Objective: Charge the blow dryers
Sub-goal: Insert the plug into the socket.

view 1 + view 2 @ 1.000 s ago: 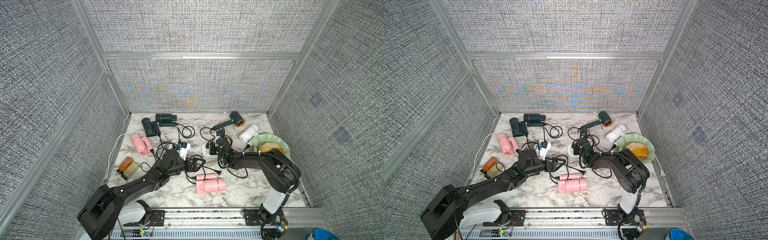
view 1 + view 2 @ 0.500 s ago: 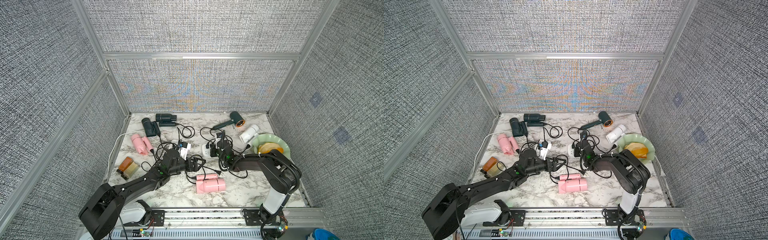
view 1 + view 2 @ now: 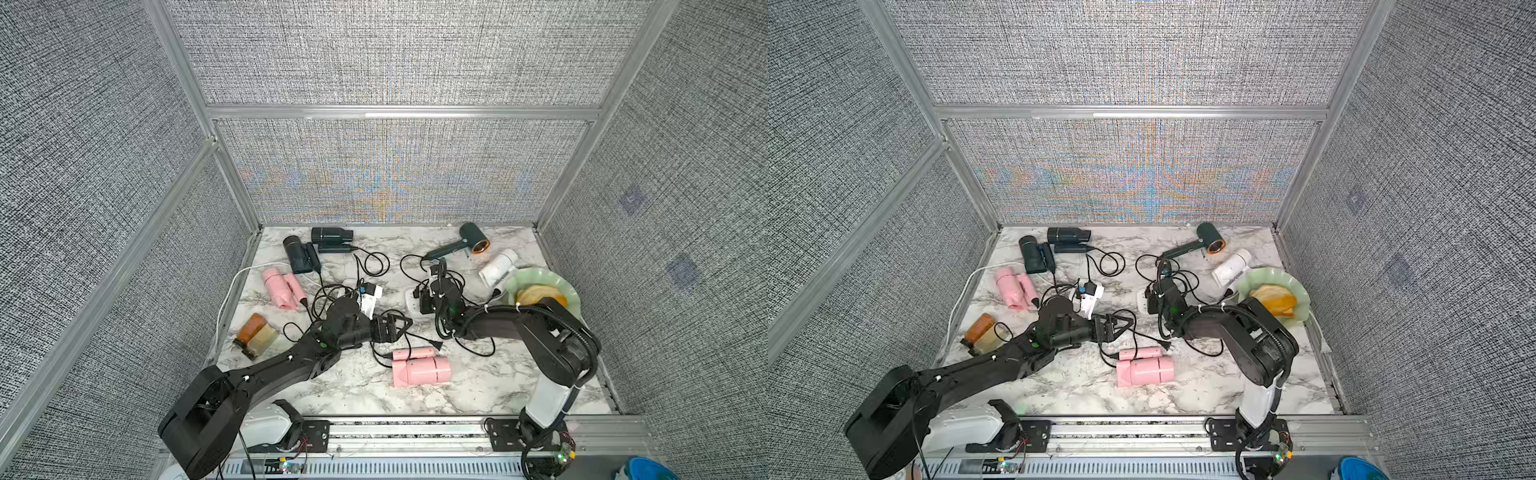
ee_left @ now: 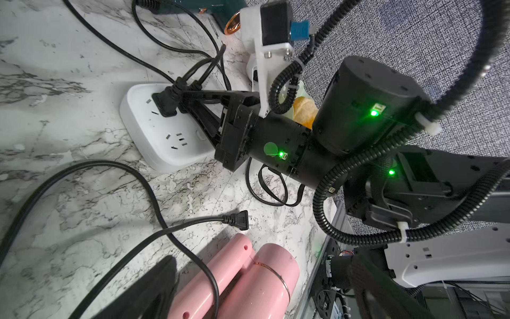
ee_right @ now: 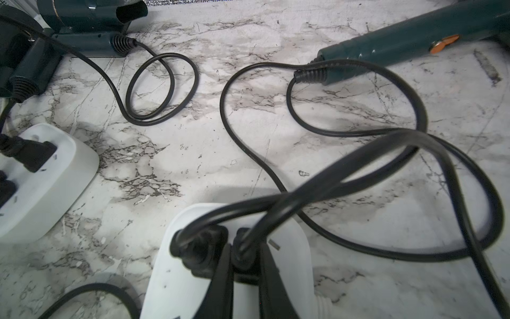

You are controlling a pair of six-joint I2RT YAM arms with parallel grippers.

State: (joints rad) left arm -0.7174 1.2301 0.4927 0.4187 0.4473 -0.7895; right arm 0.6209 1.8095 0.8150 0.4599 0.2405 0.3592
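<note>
Right pincer (image 5: 245,276) clenched on a plug (image 5: 244,250) at the power strip (image 5: 176,281), left pincer (image 3: 402,328) released; bench (image 3: 478,386) front open, right-edge plate (image 3: 536,274) holds orange food (image 3: 536,296).

On the marbled surface (image 3: 353,399) lie two pink blow dryers (image 3: 422,370) (image 3: 282,289), two dark teal blow dryers (image 3: 299,254) (image 3: 330,235), a copper-ringed blow dryer (image 3: 471,237), a white blow dryer (image 3: 498,266), two white power strips (image 3: 371,298) (image 4: 154,132), an amber bottle (image 3: 255,334), a green plate (image 3: 536,274) and black cords (image 5: 345,164).

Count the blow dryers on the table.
6: two dark dryers back left; left pink dryer; front pink dryer; copper-ringed dryer back right; white dryer by the plate. None looks hidden.
</note>
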